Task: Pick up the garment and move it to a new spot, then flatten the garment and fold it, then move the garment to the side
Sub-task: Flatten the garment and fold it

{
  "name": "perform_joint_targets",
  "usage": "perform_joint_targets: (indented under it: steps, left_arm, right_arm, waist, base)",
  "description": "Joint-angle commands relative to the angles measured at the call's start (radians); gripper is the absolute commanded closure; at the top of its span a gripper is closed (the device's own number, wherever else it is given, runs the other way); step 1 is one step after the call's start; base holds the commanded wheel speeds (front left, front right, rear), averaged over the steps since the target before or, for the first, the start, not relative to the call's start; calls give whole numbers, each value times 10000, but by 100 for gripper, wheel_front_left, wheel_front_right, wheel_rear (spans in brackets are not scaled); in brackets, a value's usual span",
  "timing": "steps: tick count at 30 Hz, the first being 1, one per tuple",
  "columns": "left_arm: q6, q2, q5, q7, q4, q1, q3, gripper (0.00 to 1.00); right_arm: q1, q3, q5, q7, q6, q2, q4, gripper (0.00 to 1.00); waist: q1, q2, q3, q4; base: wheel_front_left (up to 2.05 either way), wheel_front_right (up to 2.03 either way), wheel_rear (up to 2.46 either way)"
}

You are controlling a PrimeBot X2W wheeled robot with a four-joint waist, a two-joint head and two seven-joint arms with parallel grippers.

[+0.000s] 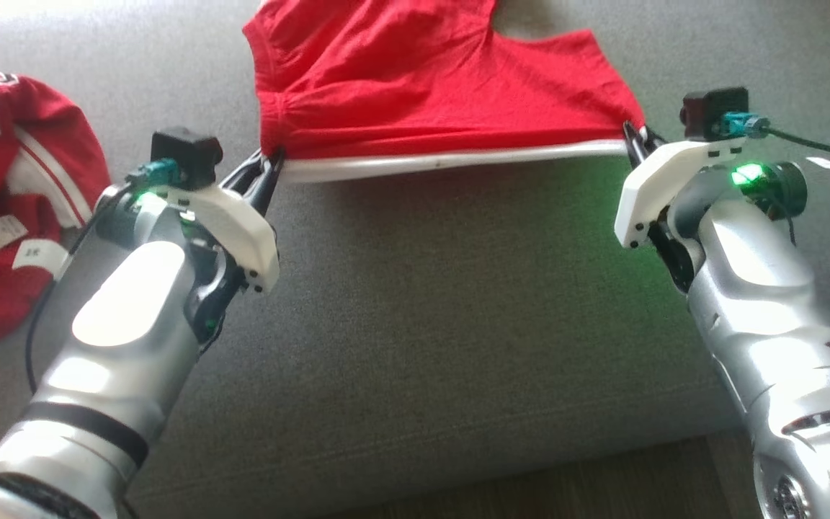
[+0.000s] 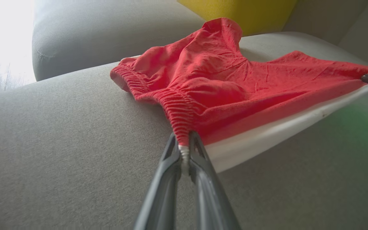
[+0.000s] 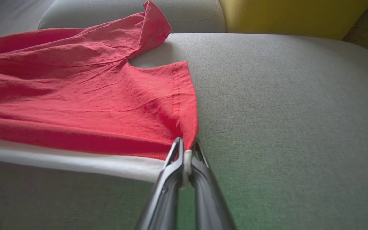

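Here, the red garment (image 1: 422,86) lies on the grey sofa cushion (image 1: 415,324), its white-banded edge stretched taut between the left pincer (image 1: 271,162) and right pincer (image 1: 632,137), each clamped on a corner, a thin hold that may slip if the pull widens.

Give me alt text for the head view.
The left gripper and right gripper each pinch one end of the white-trimmed edge of a red garment, pulled taut over a grey sofa cushion. A second red garment lies crumpled at left.
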Motion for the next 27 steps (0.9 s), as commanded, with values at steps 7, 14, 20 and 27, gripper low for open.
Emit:
perform_joint_targets:
  steps: [7, 14, 20, 27]
  left_arm:
    - [151, 332, -156, -389, -14, 138, 231, 100]
    - [208, 244, -198, -551, -32, 753, 119, 100]
    - [294, 149, -276, -685, -174, 1277, 116, 100]
    - [517, 107, -268, -801, -616, 1942, 156, 100]
  right_arm:
    - [295, 274, -125, 575, -6, -6, -146, 100]
    - [725, 461, -61, 1180, -6, -87, -179, 100]
    - [1278, 540, 155, 1447, -6, -213, -495, 100]
    - [2310, 335, 464, 1666, -6, -260, -1413, 100]
  waist:
    - [0, -1, -581, 49]
    - [0, -1, -998, 114]
    - [0, -1, -1298, 149]
    - [0, -1, -1624, 137]
  base:
    - [0, 0, 0]
    - [0, 0, 0]
    - [0, 0, 0]
    - [0, 0, 0]
